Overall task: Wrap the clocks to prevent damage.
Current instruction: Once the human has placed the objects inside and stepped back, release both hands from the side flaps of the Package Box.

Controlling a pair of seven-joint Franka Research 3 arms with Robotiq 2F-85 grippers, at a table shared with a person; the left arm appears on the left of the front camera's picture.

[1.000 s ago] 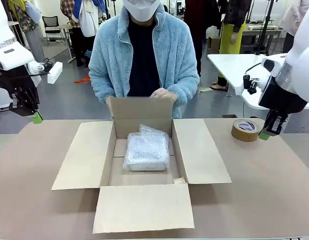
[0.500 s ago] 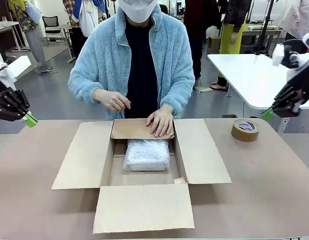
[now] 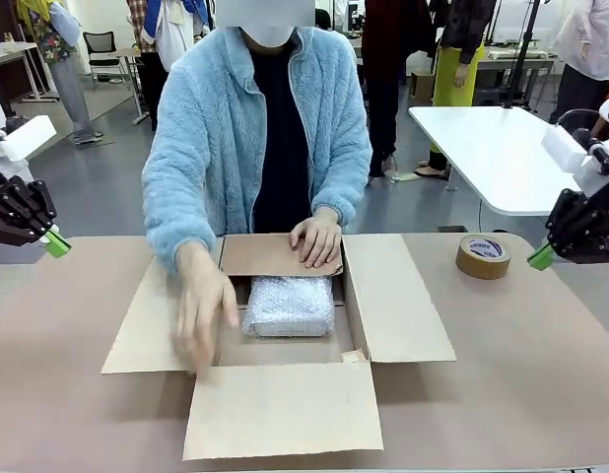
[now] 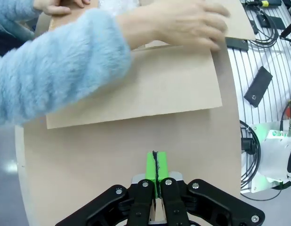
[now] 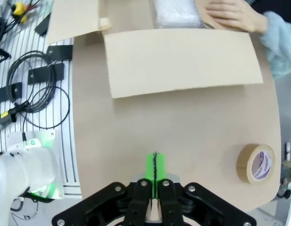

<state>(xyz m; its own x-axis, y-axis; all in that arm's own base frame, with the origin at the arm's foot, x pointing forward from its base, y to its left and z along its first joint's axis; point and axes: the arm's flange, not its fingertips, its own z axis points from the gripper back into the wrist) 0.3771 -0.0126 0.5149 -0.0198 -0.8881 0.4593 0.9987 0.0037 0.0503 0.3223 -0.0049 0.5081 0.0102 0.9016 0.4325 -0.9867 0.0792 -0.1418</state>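
A bundle in bubble wrap [image 3: 289, 305], the wrapped clock, lies inside an open cardboard box [image 3: 393, 305] at the table's middle; its top shows in the right wrist view [image 5: 176, 13]. The person presses the far flap [image 3: 270, 254] down with one hand [image 3: 315, 239] and reaches the other hand [image 3: 201, 310] over the left flap. My left gripper [image 3: 56, 242] hovers shut at the far left edge, holding nothing; its green pads [image 4: 155, 165] meet. My right gripper [image 3: 541, 257] hovers shut at the far right, also holding nothing, pads [image 5: 155, 165] together.
A roll of brown tape [image 3: 483, 256] lies on the table right of the box, also seen in the right wrist view [image 5: 255, 164]. The near flap [image 3: 283, 409] lies flat toward me. Cables and black plates [image 5: 30, 80] lie beyond the table edge.
The person has folded the far flap down over the box and swung one arm down to the left flap. Both arms have pulled outward to the table's sides.
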